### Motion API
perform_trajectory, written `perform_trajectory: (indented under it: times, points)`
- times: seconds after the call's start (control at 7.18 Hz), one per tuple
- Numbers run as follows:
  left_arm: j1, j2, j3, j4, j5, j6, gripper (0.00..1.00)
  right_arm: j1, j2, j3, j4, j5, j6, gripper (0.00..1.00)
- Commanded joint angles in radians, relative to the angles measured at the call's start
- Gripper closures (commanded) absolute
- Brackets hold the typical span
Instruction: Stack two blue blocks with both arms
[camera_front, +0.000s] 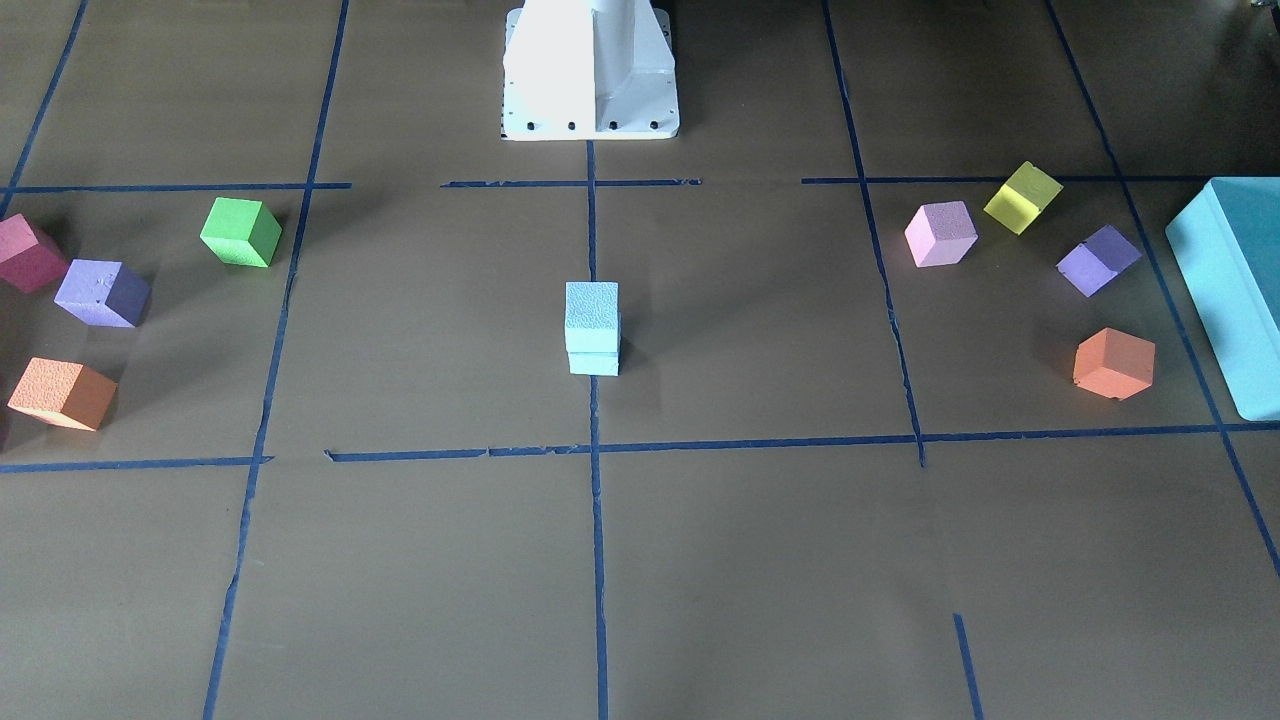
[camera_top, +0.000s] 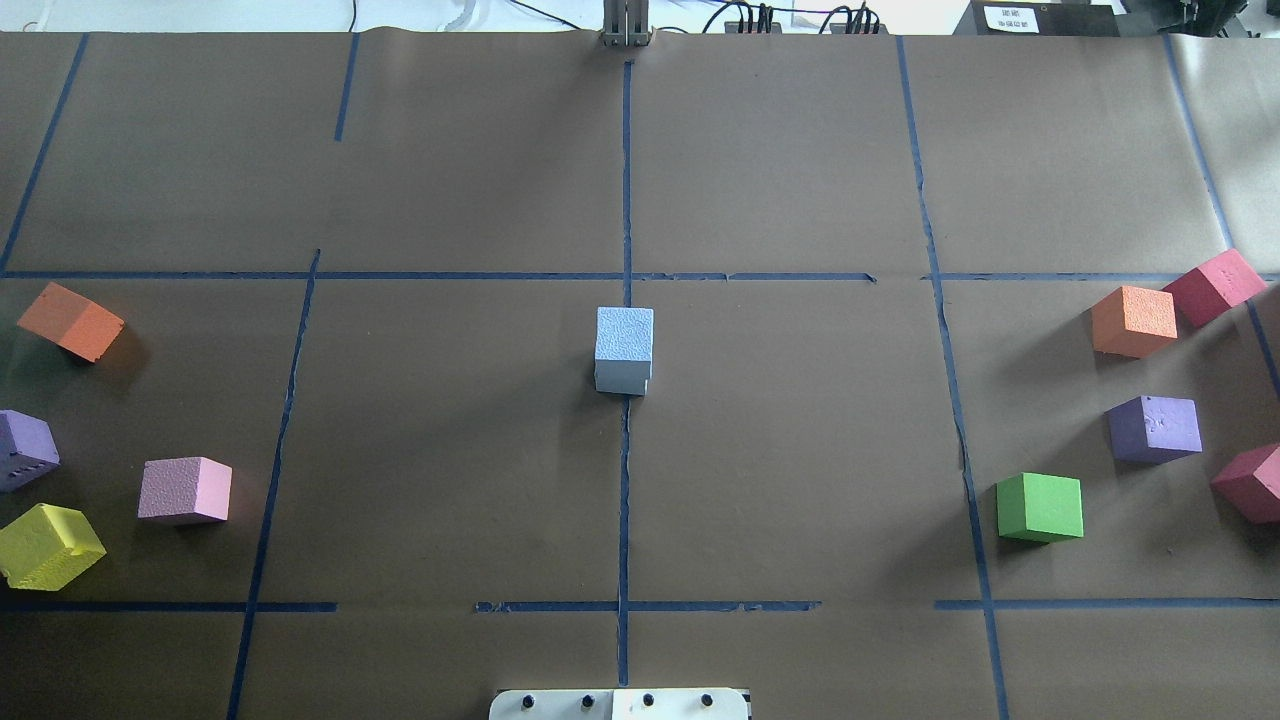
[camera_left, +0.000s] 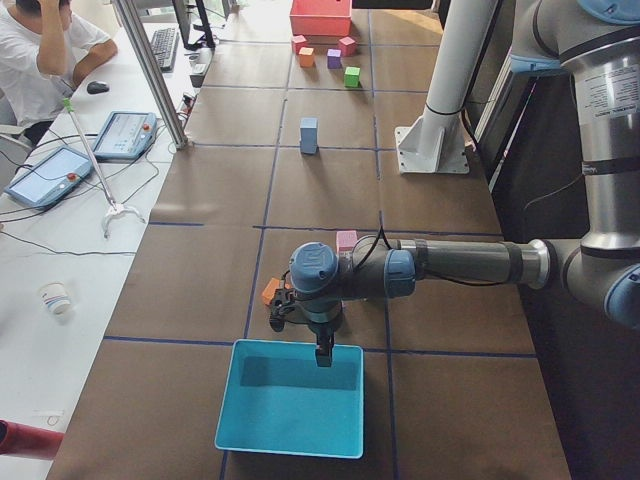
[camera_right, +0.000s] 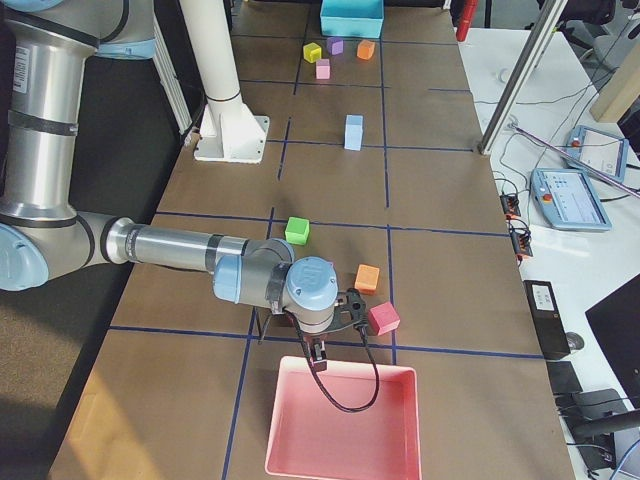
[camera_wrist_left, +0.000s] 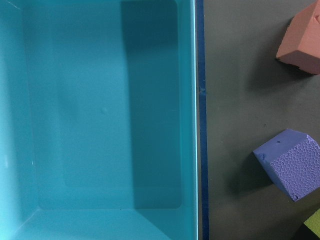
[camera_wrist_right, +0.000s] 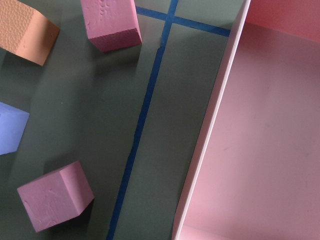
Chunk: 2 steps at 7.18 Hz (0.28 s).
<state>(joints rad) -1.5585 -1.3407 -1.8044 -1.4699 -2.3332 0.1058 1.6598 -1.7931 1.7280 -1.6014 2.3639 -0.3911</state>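
The two blue blocks stand stacked at the table's middle on the centre tape line: the upper one (camera_front: 592, 312) sits squarely on the lower one (camera_front: 594, 362). The stack also shows in the overhead view (camera_top: 624, 338), the left view (camera_left: 309, 135) and the right view (camera_right: 353, 132). My left gripper (camera_left: 325, 355) hangs over the near rim of the teal box (camera_left: 290, 410), far from the stack. My right gripper (camera_right: 318, 360) hangs over the rim of the pink tray (camera_right: 345, 425). Neither gripper touches a block, and I cannot tell whether either is open or shut.
Loose cubes lie at both table ends: green (camera_top: 1040, 507), purple (camera_top: 1155, 428), orange (camera_top: 1133, 320) and red (camera_top: 1213, 285) on the right side; orange (camera_top: 70, 320), pink (camera_top: 185, 490), yellow (camera_top: 48, 545) and purple (camera_top: 22, 448) on the left. The white pedestal base (camera_front: 590, 70) stands behind the stack.
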Motion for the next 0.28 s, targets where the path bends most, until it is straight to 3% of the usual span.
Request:
perform_trajectory:
  times: [0.0, 0.14]
  points:
    - [0.0, 0.0, 0.0, -0.004, -0.002, 0.0, 0.0, -0.003, 0.0, -0.001, 0.0, 0.0, 0.0, 0.0]
    - [0.0, 0.0, 0.0, -0.001, 0.0, 0.002, 0.0, -0.009, 0.0, -0.002, 0.0, 0.0, 0.0, 0.0]
